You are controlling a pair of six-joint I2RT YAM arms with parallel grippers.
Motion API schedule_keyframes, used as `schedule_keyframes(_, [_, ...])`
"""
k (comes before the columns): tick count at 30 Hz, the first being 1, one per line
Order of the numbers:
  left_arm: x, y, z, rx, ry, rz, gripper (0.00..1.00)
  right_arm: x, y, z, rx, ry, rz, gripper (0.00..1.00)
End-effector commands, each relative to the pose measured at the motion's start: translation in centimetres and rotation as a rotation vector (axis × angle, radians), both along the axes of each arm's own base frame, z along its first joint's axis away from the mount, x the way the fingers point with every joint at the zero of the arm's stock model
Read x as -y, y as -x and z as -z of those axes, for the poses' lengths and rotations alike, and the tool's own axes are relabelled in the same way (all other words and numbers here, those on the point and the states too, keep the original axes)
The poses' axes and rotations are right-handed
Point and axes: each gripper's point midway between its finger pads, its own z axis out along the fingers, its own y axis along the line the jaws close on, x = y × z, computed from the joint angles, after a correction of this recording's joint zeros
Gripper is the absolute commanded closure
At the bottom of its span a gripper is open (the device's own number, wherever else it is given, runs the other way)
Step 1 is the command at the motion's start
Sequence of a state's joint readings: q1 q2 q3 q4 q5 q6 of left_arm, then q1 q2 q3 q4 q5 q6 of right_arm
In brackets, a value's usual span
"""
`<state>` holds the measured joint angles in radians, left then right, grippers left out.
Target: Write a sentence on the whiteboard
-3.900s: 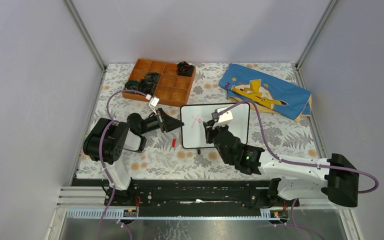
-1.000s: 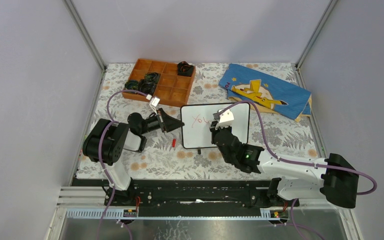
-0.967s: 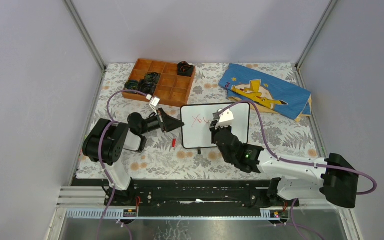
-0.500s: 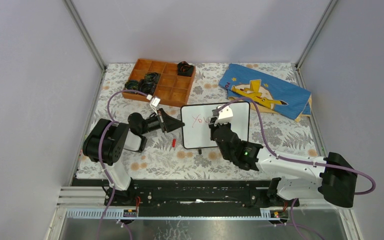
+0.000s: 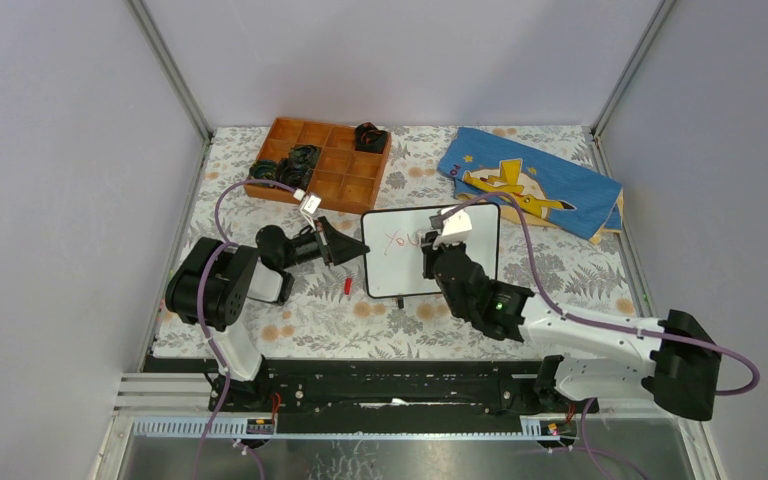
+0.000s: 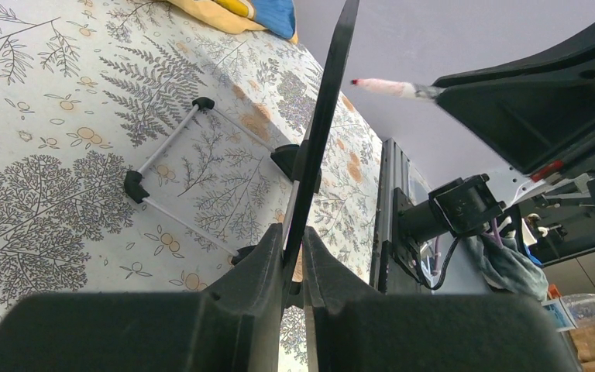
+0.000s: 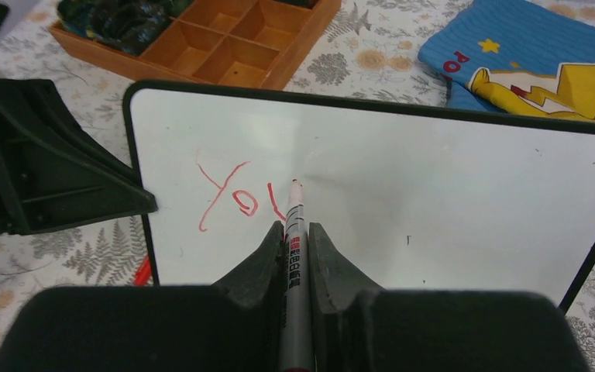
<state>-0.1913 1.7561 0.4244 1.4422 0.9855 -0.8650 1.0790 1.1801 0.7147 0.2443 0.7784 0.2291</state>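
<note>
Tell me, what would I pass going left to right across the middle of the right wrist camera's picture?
Left gripper → red writing → marker → the bare white stretch of the whiteboard.

The whiteboard point(image 5: 400, 275) stands before the tray point(image 5: 332, 203), left of the cloth point(image 5: 535, 182).

The left arm point(image 5: 222, 285) lies low, left of the whiteboard point(image 5: 397, 272), and the left gripper point(image 6: 294, 236) is clamped on the board's left edge. The right arm point(image 5: 570, 335) reaches in from the whiteboard's near side. The right gripper point(image 7: 296, 232) pinches a marker point(image 7: 292, 208) that points at the whiteboard's face.
</note>
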Motion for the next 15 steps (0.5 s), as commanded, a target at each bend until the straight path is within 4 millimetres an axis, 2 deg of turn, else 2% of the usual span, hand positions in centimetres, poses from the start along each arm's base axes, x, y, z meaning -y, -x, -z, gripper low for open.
schedule_keyframes(1, [0.3, 0.1, -1.0, 0.057, 0.000, 0.019, 0.81, 0.2, 0.9, -3.6, 0.033, -0.140, -0.051, 1.00])
schedule_keyframes(5, [0.3, 0.2, -1.1, 0.060, -0.002, 0.019, 0.81, 0.9, 1.8, -4.7, 0.034, -0.166, -0.081, 1.00])
schedule_keyframes(8, [0.3, 0.2, -1.1, 0.061, -0.002, 0.019, 0.80, 1.9, 2.2, -4.8, 0.032, -0.152, -0.077, 1.00])
schedule_keyframes(15, [0.3, 0.3, -1.2, 0.064, -0.002, 0.018, 0.80, 4.3, 2.6, -2.6, 0.033, -0.114, -0.022, 1.00])
